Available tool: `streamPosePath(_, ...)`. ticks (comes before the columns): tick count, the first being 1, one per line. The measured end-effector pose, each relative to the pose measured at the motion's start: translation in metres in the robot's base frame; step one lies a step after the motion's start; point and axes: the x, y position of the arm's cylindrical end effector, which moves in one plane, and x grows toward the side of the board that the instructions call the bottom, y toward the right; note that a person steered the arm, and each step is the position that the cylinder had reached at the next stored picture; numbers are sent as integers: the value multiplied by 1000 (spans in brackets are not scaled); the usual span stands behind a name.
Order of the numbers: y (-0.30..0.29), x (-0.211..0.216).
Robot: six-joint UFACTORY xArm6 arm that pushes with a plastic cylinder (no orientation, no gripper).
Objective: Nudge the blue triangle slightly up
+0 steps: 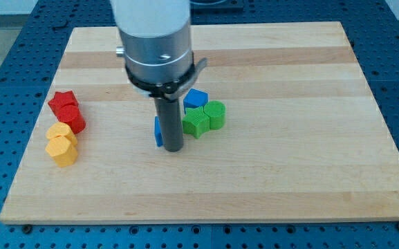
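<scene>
My dark rod comes down from the arm's grey cylinder at the view's middle, and my tip (172, 149) rests on the wooden board (289, 173). A blue block (158, 131), mostly hidden behind the rod, sits against the rod's left side, touching or nearly touching it; its shape cannot be made out. A second blue block (196, 97) lies just to the upper right of the rod, partly hidden by a green block. I cannot tell which of the two is the triangle.
Two green blocks (196, 123) (215, 113) sit together right of the rod, below the second blue block. Two red blocks (64, 104) (73, 120) and two yellow blocks (60, 133) (62, 151) cluster at the board's left edge.
</scene>
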Motion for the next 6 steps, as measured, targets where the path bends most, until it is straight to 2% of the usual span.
streamPosePath(4,-68,4)
streamPosePath(6,-32,0)
